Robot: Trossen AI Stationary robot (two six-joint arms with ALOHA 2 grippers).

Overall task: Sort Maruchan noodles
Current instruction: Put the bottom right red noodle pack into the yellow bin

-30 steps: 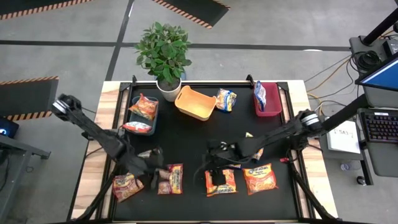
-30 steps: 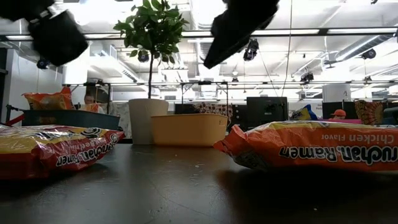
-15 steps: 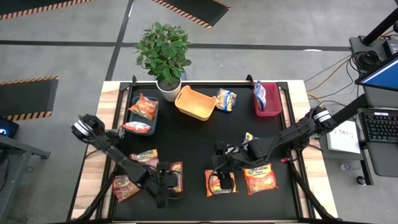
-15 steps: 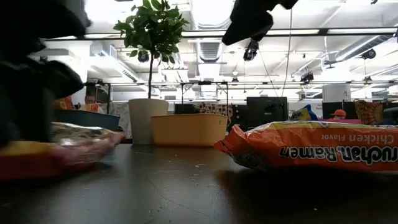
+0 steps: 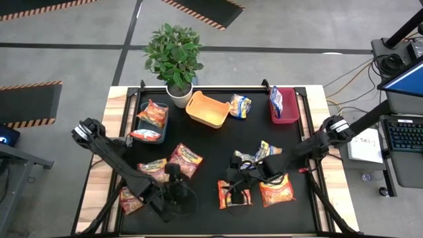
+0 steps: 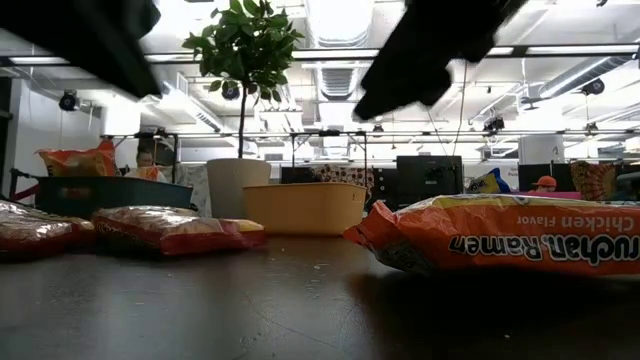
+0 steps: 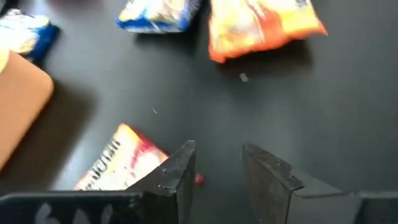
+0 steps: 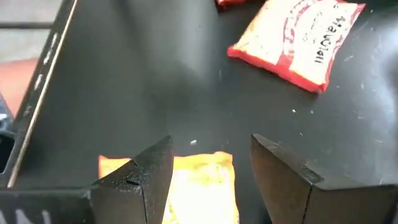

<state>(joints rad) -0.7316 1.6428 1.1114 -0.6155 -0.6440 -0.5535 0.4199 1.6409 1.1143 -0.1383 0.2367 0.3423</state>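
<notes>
The right gripper [image 5: 232,196] hangs open over an orange noodle packet [image 5: 235,194] at the table's near edge. The left gripper [image 7: 217,177] is empty, fingers apart above bare table. Next, I judge, the right must drop and close.

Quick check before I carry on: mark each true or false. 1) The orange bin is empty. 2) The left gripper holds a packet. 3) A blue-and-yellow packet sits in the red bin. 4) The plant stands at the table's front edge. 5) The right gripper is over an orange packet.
1) True: the orange bin shows nothing inside.
2) False: the left gripper has nothing between its fingers; a pinkish-red packet lies beside it.
3) True: a blue-and-yellow packet sits in the red bin.
4) False: the plant stands at the far edge, beside the orange bin.
5) True: the right gripper hangs open over an orange packet.
</notes>
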